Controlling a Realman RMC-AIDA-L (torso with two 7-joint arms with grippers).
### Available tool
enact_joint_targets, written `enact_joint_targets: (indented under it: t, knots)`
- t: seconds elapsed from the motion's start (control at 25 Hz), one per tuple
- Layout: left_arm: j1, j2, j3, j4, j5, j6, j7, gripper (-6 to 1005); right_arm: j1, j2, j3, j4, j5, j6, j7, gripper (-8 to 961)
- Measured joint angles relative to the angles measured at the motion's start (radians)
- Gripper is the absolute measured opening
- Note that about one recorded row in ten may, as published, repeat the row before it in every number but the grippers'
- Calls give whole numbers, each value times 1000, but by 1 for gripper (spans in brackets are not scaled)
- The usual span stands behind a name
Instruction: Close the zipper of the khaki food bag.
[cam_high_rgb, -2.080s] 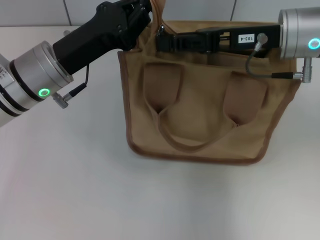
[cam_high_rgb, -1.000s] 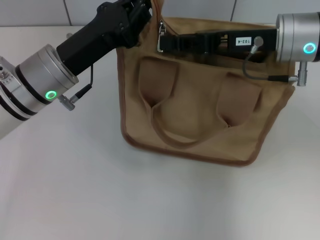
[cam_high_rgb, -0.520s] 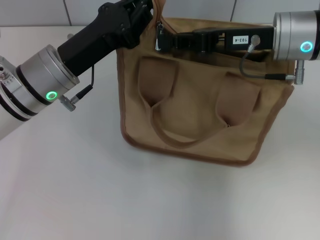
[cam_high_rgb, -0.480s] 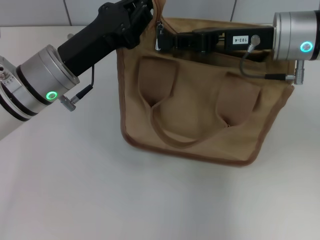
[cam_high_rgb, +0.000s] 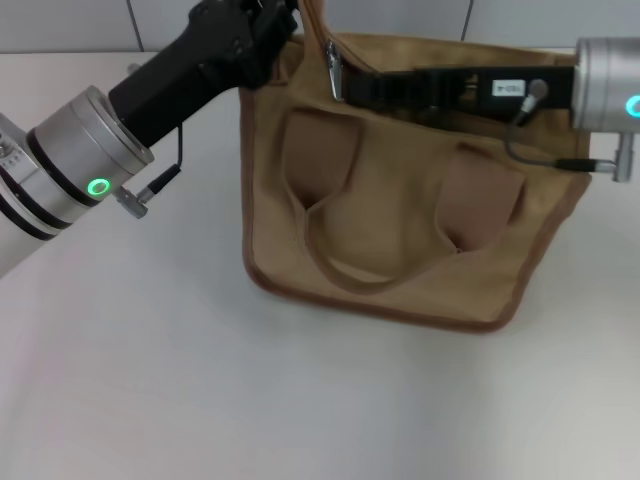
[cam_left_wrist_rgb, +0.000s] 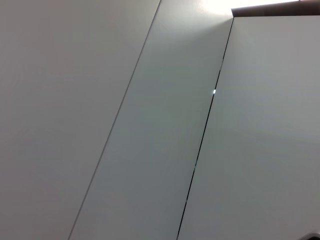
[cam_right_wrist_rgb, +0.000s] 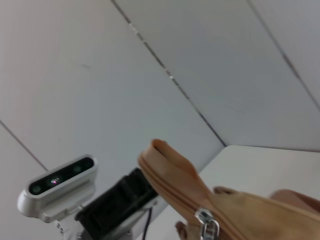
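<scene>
The khaki food bag (cam_high_rgb: 390, 230) stands on the white table, strap patches and looped handle (cam_high_rgb: 370, 282) facing me. My left gripper (cam_high_rgb: 275, 25) is at the bag's top left corner, shut on the fabric there. My right gripper (cam_high_rgb: 345, 88) lies along the bag's top from the right, shut on the zipper's silver pull (cam_high_rgb: 333, 68) near the left end. In the right wrist view the pull (cam_right_wrist_rgb: 206, 226) sits on the bag's top (cam_right_wrist_rgb: 250, 215), with the raised end tab (cam_right_wrist_rgb: 165, 162) and the left gripper (cam_right_wrist_rgb: 117, 200) beyond it. The zip line is hidden under the right arm.
The white table (cam_high_rgb: 150, 380) stretches open in front of and left of the bag. A grey panelled wall (cam_high_rgb: 400, 15) stands right behind the bag. The left wrist view shows only wall panels (cam_left_wrist_rgb: 150, 125).
My right arm has drawn back to the right, and the silver pull has shifted right with it. The left arm and the bag have hardly moved.
</scene>
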Motion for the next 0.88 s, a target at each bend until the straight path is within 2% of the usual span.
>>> enact_joint_targets:
  t: [0.12,0.32,0.72,0.88]
  knots:
    - [3,0,0,3,-3,-2,0,79,-44,-6,1,-34,0,-9,14,-6]
    - [1,0,0,4,-4,-6,0,80,-67,-7,9,-49,6,-32,10,-3]
    - [-2,1,0,0,-4,-3,0,84,-51,-1,8,-50,59,-66,-74,0]
    - [0,1,0,0,-4,0,0,85,-33,-1,4,-45,60,-39,-83,120]
